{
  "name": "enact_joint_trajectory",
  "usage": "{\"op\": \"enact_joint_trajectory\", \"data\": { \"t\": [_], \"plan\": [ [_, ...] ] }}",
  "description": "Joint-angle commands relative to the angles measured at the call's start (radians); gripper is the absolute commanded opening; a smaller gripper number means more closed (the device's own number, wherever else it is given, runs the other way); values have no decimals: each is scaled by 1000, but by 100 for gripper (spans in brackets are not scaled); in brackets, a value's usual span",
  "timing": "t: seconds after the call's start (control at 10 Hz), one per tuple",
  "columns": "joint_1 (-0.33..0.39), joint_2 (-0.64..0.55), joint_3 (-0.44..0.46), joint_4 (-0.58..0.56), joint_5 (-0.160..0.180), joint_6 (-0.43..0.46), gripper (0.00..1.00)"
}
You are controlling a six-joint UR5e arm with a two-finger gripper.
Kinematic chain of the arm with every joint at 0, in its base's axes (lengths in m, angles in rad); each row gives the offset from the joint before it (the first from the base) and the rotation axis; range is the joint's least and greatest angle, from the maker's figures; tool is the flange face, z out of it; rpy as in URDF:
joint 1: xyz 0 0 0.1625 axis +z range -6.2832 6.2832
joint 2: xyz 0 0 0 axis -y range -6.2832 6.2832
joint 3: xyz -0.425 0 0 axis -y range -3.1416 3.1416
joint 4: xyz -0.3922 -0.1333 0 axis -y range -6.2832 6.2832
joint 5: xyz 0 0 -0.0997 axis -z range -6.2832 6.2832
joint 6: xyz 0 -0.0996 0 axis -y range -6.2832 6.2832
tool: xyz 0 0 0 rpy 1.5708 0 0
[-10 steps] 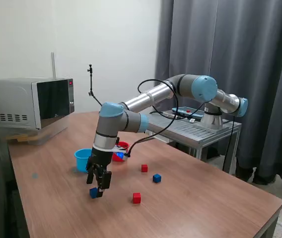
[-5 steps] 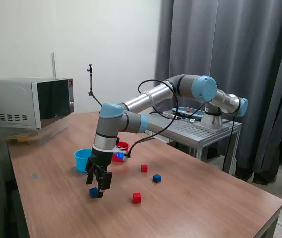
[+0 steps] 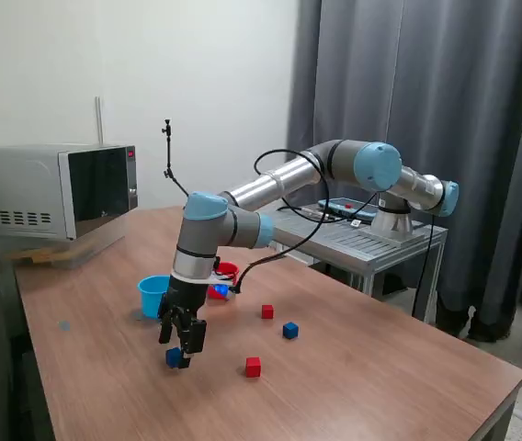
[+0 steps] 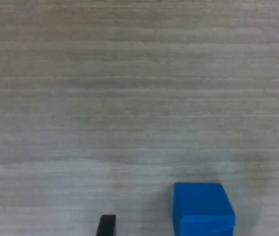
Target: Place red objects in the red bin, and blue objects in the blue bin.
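My gripper (image 3: 180,353) hangs low over the table, open, straddling a dark blue cube (image 3: 174,357). In the wrist view that blue cube (image 4: 203,209) lies on the wood between the two fingertips (image 4: 106,226), with a gap on each side. A second blue cube (image 3: 290,330) and two red cubes (image 3: 266,311) (image 3: 253,367) lie farther toward the exterior view's right. Just behind the gripper stands the light blue bin (image 3: 153,294). The red bin (image 3: 227,273) is partly hidden behind the arm.
A microwave (image 3: 54,191) sits at the table's back corner on the exterior view's left. A metal side table (image 3: 362,239) carries the arm's base. The table's front edge (image 3: 482,413) runs close on the exterior view's right.
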Motion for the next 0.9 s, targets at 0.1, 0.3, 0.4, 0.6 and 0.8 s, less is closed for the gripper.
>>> {"op": "enact_joint_trajectory", "data": {
  "t": [0.1,0.3,0.4,0.6,0.8],
  "plan": [
    [-5,14,-17,-6,18,2,100],
    [-5,17,-17,-8,20,5,100],
    [-5,17,-17,-8,20,7,100],
    [-5,19,-17,-8,20,7,100],
    [-5,17,-17,-8,18,7,100]
  ]
}}
